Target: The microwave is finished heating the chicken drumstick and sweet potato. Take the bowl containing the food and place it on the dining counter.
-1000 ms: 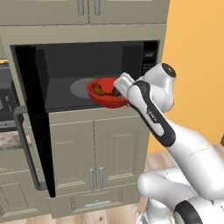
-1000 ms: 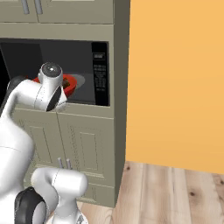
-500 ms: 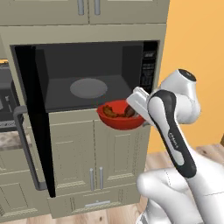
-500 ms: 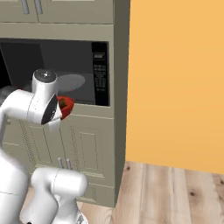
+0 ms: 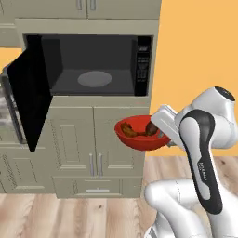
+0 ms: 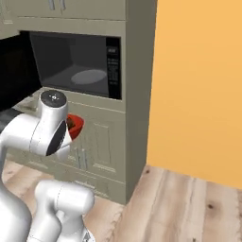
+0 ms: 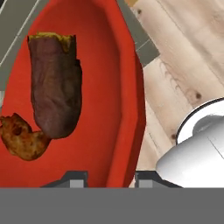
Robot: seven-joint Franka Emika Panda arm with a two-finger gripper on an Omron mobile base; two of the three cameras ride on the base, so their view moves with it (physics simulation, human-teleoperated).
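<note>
Left base view: held red bowl [image 5: 139, 137] by its right rim in gripper [image 5: 160, 131], in mid-air, outside and below the microwave [image 5: 93, 65], in front of the beige cabinet doors [image 5: 95, 139]. Carried two brown lumps of food [image 5: 139, 129] inside. Stood with black microwave door [image 5: 29, 93] swung wide to the left, grey cavity exposed, round glass turntable [image 5: 94, 79] bare.

Right base view: showed only a sliver of the bowl [image 6: 75, 125] past the white arm [image 6: 47, 127], low before the cabinet front, under the microwave [image 6: 78, 64]. Wood floor [image 6: 179, 203] and orange wall [image 6: 198, 85] off to the right.

Hand view: clamped narrowly on the bowl's rim [image 7: 127, 105], one finger [image 7: 75, 178] inside the wall, the other outside. Dark brown sweet potato [image 7: 54, 85] lay inside, touching the orange-brown chicken piece [image 7: 19, 138].
</note>
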